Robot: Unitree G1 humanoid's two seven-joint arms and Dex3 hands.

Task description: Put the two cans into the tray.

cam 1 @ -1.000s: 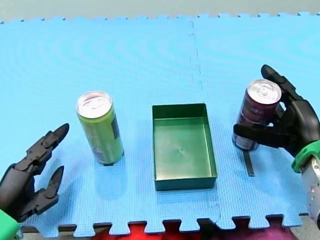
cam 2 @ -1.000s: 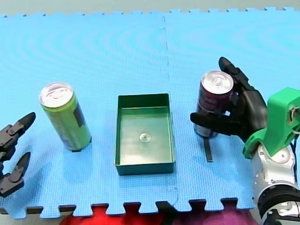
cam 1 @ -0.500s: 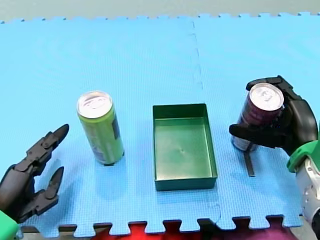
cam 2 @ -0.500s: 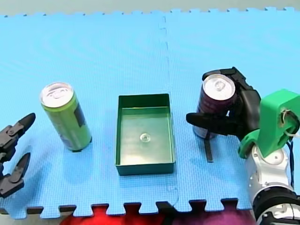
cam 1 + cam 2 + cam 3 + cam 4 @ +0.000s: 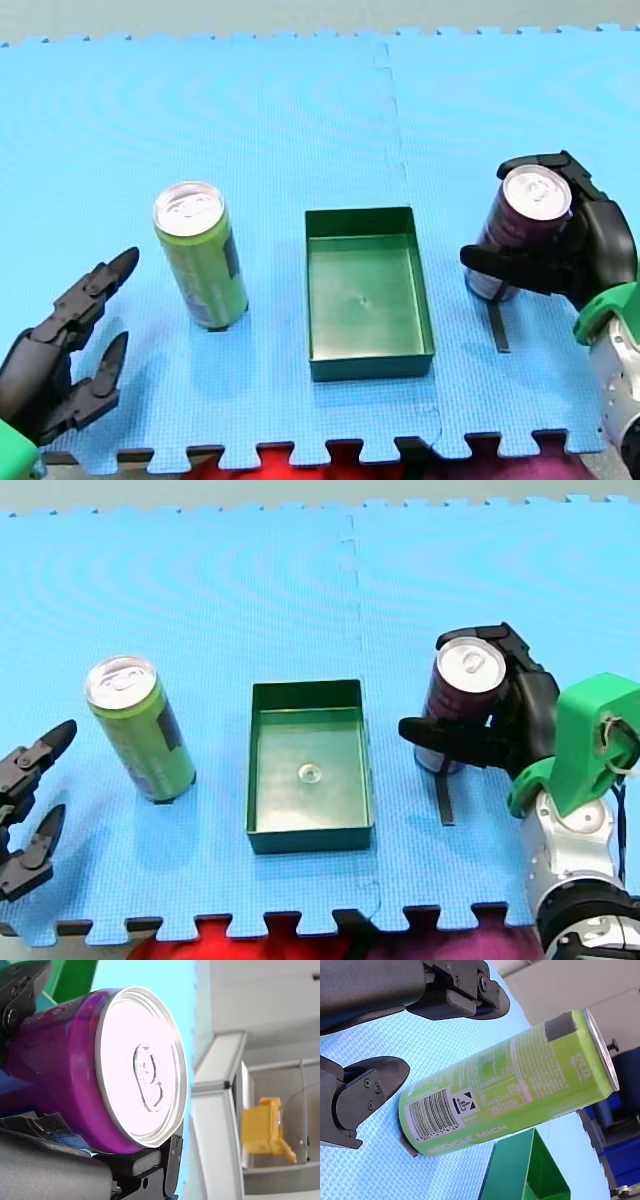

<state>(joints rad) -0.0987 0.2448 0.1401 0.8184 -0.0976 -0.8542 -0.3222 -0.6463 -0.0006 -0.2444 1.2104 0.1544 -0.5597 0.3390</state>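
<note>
The robot's right hand is wrapped around the purple can on the right side of the blue foam mat, thumb across the front of the can and fingers curled over its far side near the rim. The can's long axis runs close to vertical, pull-tab end up, and its base is low by a dark strip on the mat (whether it touches the mat cannot be told). The first wrist view shows the silver lid close up against the dark fingers.

The green tray sits at the centre of the mat, just left of the held can and apart from it. The green can stands upright on the mat left of the tray, lid up. The left hand, empty and uncurled, is at the near left corner, apart from the green can.
</note>
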